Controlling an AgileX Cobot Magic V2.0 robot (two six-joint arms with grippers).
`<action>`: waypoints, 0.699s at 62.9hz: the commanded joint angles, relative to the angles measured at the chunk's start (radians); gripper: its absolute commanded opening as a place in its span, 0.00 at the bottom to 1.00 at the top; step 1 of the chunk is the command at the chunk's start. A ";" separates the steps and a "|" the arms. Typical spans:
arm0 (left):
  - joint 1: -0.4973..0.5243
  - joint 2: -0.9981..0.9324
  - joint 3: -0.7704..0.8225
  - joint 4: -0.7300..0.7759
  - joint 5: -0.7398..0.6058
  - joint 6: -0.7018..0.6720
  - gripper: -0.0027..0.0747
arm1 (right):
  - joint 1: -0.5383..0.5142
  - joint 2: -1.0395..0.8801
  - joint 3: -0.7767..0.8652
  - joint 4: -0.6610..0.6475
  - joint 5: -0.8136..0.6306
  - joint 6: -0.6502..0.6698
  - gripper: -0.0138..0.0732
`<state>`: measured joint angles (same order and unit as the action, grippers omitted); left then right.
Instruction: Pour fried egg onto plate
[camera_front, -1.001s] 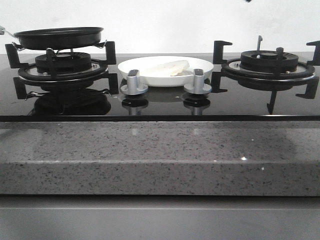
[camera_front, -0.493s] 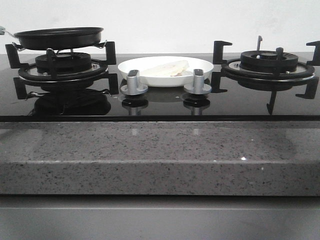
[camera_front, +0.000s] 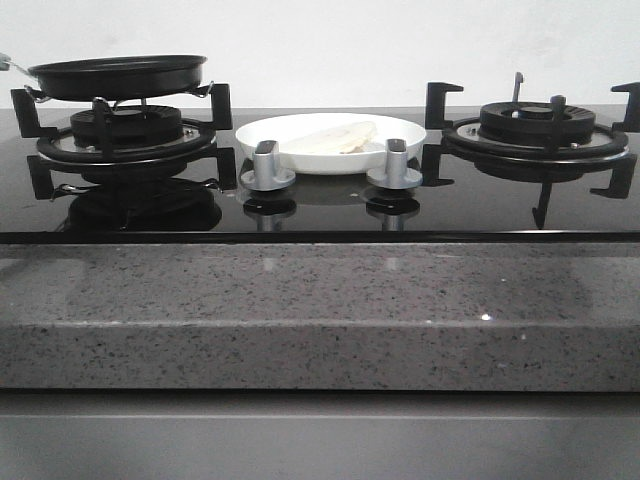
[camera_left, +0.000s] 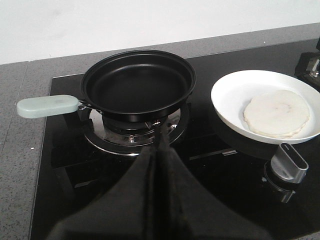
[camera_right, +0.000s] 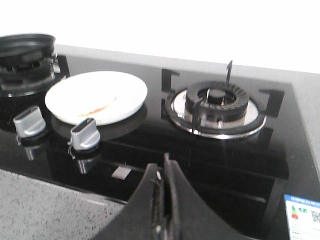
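Observation:
The white plate (camera_front: 330, 140) sits on the black hob between the two burners, behind the two silver knobs. The fried egg (camera_front: 335, 137) lies flat in it; in the left wrist view the egg (camera_left: 276, 113) shows as a pale disc with no yolk showing, on the plate (camera_left: 230, 97). The plate also shows in the right wrist view (camera_right: 95, 95). The empty black frying pan (camera_front: 118, 75) with its pale green handle (camera_left: 47, 106) rests on the left burner. My left gripper (camera_left: 159, 145) is shut and empty, above the hob in front of the pan. My right gripper (camera_right: 164, 172) is shut and empty, above the hob's front edge.
The right burner (camera_front: 538, 130) with its black pan supports stands bare. Two silver knobs (camera_front: 268, 165) (camera_front: 395, 163) stand in front of the plate. A speckled grey stone counter (camera_front: 320, 310) runs along the front.

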<state>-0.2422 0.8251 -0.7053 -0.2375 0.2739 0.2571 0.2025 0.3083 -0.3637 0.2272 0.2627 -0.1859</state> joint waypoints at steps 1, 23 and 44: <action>-0.009 -0.002 -0.029 -0.004 -0.069 -0.011 0.01 | -0.002 0.003 -0.025 -0.002 -0.089 -0.008 0.03; -0.009 -0.002 -0.029 -0.004 -0.069 -0.011 0.01 | -0.002 0.003 -0.025 -0.002 -0.089 -0.008 0.03; -0.009 -0.002 -0.022 0.018 -0.081 -0.009 0.01 | -0.002 0.003 -0.025 -0.002 -0.089 -0.008 0.03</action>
<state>-0.2422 0.8251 -0.7048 -0.2328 0.2739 0.2571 0.2025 0.3083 -0.3622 0.2272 0.2622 -0.1859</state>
